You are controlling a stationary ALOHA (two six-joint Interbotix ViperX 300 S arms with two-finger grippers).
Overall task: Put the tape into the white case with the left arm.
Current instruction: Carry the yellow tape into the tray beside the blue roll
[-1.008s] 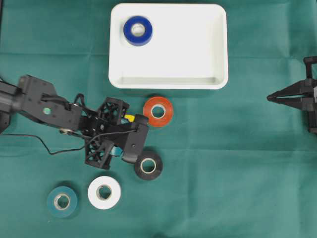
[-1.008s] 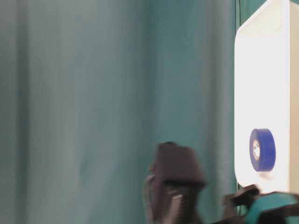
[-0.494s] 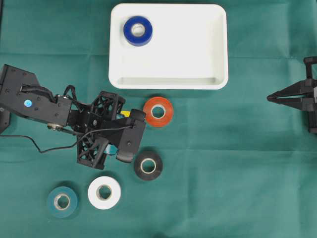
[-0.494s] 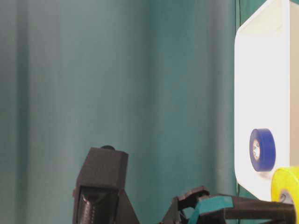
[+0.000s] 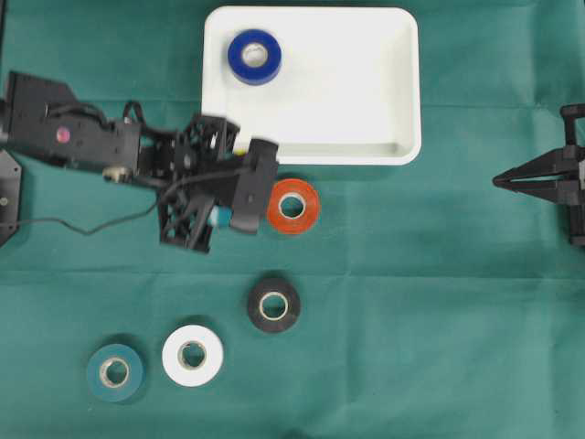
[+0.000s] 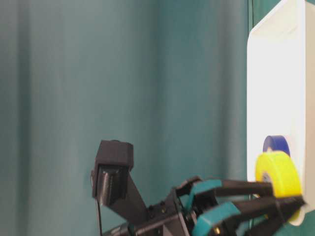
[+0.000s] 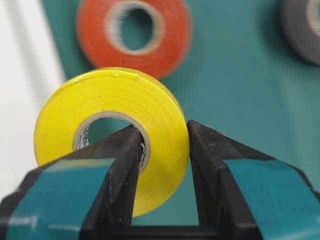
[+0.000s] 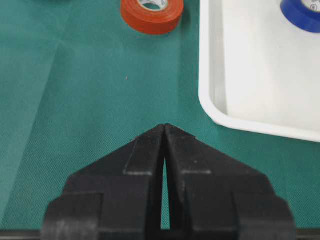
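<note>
Yellow tape roll (image 7: 112, 137), held on edge by the left gripper (image 7: 162, 150), whose teal-stripped fingers (image 7: 65, 192) pinch one side of the ring: one finger passes through the core, the other presses the outer face. The roll appears small, rigid and light; a wound ring of this kind should keep its shape under the pinch, and its smooth outer face is likely the slippery part, so a hold through the core across the wall, as here, seems the surest one. Released on edge it may roll; laid flat it should stay put.

Relative to the white case (image 5: 366, 91), the held roll hangs clear of the green cloth (image 5: 439, 302) just outside the case's near-left corner, not yet over the floor of the case; in the table-level view the yellow tape roll (image 6: 278, 174) stands against the case wall (image 6: 275, 73). A blue roll (image 5: 254, 56) already lies flat inside the case, in its far-left corner. An orange roll (image 5: 292, 206) lies flat on the cloth just below the case's near rim, beside the left gripper (image 5: 239, 187). Farther from the case lie a black roll (image 5: 273, 305), a white roll (image 5: 193, 355) and a teal roll (image 5: 114, 371).

The right gripper (image 8: 164, 131), well off to the right of the case, has its jaws pressed together on nothing.
</note>
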